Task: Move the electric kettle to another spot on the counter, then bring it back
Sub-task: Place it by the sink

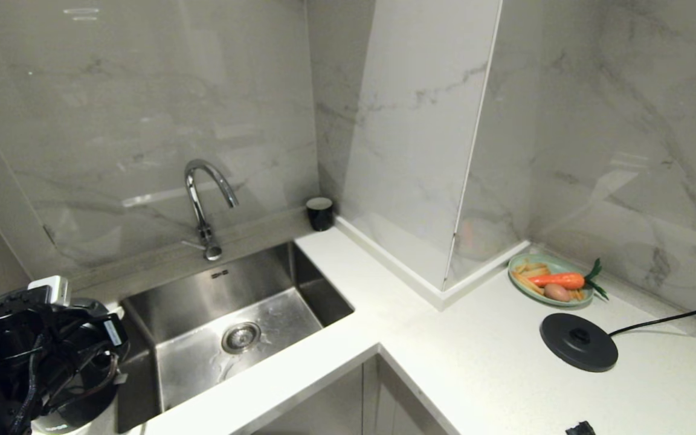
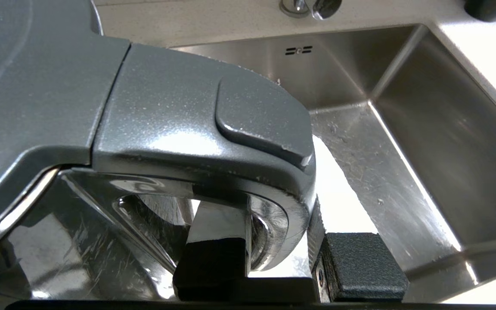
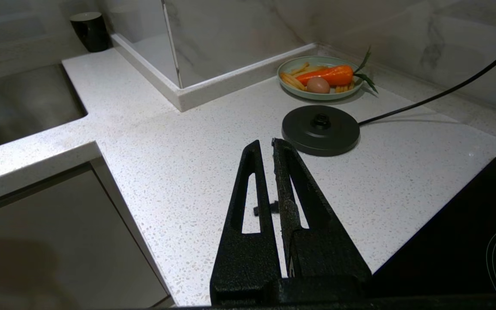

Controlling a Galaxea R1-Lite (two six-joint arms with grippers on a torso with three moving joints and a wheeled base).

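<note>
1. Gripping the kettle by its handle, the left end effector sits at the near left of the scene, left of the sink, its fingers pinched on the handle.
2. The round base stands bare on the desk at the right, well apart from the kettle, so I judge the outward move done or nearly so; the return to the base is left.
3. The head view shows only the kettle's lower edge under the arm; the left wrist view shows the lid and handle close up.
4. The right wrist view alone shows the right end effector, its fingers pressed together, hanging above the desk near the base and the plate.
</note>
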